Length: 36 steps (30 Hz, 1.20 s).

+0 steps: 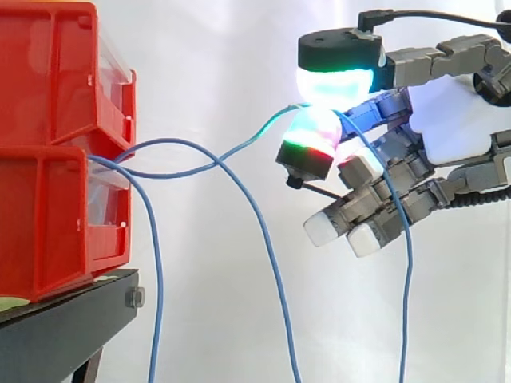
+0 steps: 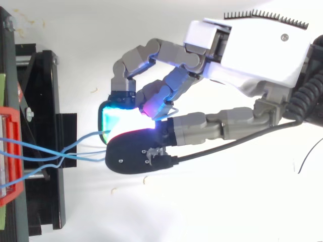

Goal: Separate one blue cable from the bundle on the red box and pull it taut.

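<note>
Blue cables come out between the two stacked red bins [image 1: 48,120] at the left. One blue cable [image 1: 255,132] runs from the bins up and right to my hand [image 1: 455,120], with a slight sag in it. The hand is shut on it: a thumb and a finger, glowing green and red, pinch the cable at its tips [image 1: 315,120]. Past the pinch the cable's tail [image 1: 409,263] hangs down. From above, the hand [image 2: 252,45] sits right of the red bin [image 2: 10,151], and the cable [image 2: 86,137] reaches its glowing tips.
Two other blue strands [image 1: 156,279] [image 1: 271,263] leave the bins and hang below the frame. They cross near the bins [image 2: 60,159]. The bins stand on a black stand [image 1: 72,319] before the white curtain.
</note>
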Tool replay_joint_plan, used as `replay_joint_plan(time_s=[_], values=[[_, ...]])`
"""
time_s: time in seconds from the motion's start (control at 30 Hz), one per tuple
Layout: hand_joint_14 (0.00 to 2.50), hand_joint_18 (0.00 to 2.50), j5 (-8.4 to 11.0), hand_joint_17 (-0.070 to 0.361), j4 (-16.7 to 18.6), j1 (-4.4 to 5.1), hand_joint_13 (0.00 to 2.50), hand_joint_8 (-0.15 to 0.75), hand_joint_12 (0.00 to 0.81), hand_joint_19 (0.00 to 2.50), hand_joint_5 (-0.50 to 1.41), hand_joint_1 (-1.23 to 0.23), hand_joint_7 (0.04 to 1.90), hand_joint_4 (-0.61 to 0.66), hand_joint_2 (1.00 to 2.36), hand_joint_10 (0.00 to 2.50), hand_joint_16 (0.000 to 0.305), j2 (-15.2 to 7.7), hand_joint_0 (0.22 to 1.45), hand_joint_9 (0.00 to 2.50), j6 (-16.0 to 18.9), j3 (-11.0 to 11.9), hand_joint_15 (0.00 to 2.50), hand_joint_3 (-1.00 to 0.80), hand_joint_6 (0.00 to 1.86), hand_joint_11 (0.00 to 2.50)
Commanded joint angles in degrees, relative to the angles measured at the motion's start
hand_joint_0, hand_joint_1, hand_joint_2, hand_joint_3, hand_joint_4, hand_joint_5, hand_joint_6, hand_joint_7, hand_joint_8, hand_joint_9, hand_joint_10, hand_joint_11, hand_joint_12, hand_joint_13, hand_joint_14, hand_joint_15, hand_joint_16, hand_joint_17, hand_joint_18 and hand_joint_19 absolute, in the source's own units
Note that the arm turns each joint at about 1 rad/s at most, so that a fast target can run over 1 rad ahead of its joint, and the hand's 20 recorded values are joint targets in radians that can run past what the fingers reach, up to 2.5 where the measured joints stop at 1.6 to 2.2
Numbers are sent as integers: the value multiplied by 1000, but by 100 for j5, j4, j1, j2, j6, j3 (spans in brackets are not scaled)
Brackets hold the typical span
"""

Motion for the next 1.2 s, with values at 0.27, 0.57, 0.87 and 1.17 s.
replay_joint_plan(time_s=[0.27,0.57,0.87,1.17], values=[[9,769,0,140,0,0,782,409,458,300,-130,-771,1133,-44,1064,10,62,-1,598,1077,0,0,363,36,919,824],[9,744,0,142,0,0,751,411,458,287,-128,-765,1123,-38,1134,8,63,-1,576,1068,0,0,358,14,919,803],[9,728,0,141,0,0,742,411,456,290,-127,-763,1110,-42,1141,10,63,-1,574,1064,0,0,359,8,919,803],[8,723,0,142,0,0,745,409,455,290,-125,-762,1115,-37,1165,10,63,-1,566,1064,0,0,361,6,917,803]])
